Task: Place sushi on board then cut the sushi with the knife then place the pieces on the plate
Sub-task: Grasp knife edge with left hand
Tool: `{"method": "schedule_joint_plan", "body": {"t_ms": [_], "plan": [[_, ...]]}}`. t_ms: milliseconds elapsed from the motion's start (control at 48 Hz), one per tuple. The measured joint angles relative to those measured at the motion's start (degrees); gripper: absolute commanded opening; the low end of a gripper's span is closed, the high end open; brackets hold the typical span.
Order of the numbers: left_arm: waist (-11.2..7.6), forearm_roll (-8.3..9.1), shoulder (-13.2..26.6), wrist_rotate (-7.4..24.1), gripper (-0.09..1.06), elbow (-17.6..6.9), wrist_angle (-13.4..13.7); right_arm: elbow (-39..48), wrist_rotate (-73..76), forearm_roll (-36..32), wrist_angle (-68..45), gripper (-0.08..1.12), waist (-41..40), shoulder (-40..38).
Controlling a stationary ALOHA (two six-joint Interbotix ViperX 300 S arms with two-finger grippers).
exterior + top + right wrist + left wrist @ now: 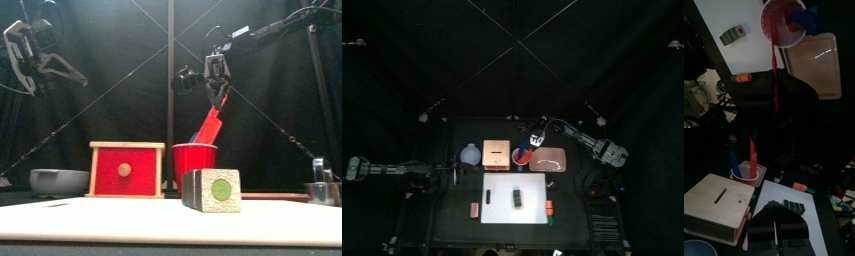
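The dark green sushi roll lies whole on the white cutting board. Behind the board stands the red cup with the blue knife in it. My right gripper hangs above the cup, shut on the handle of the red knife. The knife's lower end is still at the cup's mouth. The pink tray lies right of the cup. My left gripper is nearly closed, held high over the table's left side.
A wooden box with a red drawer front stands left of the cup, and a blue-grey bowl beyond it. A metal cutter sits at the right. Small toy foods lie on either side of the board.
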Motion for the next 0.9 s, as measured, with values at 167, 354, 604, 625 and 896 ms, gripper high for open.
{"method": "schedule_joint_plan", "body": {"t_ms": [167,354,604,625,896], "plan": [[0.0,-0.09,0.1,0.0,-0.02,0.0,0.0,0.9,0.0,-0.4,0.3,0.32,-0.4,-3.3],[0.0,-0.09,0.1,0.0,-0.02,-0.2,0.0,0.8,-0.1,-0.5,0.3,0.32,-0.6,-8.2],[-0.18,-0.09,0.0,0.1,-0.02,-2.1,0.0,2.5,-0.3,-0.6,-0.4,0.32,0.6,-13.9],[-0.26,0.0,0.1,0.1,-0.02,-2.3,0.0,2.7,-0.3,-0.6,-0.7,0.32,1.1,-14.4],[-1.58,0.35,0.0,0.1,-0.02,-4.0,-0.3,12.4,-0.4,-0.2,-12.0,0.32,8.0,-24.0]]}}
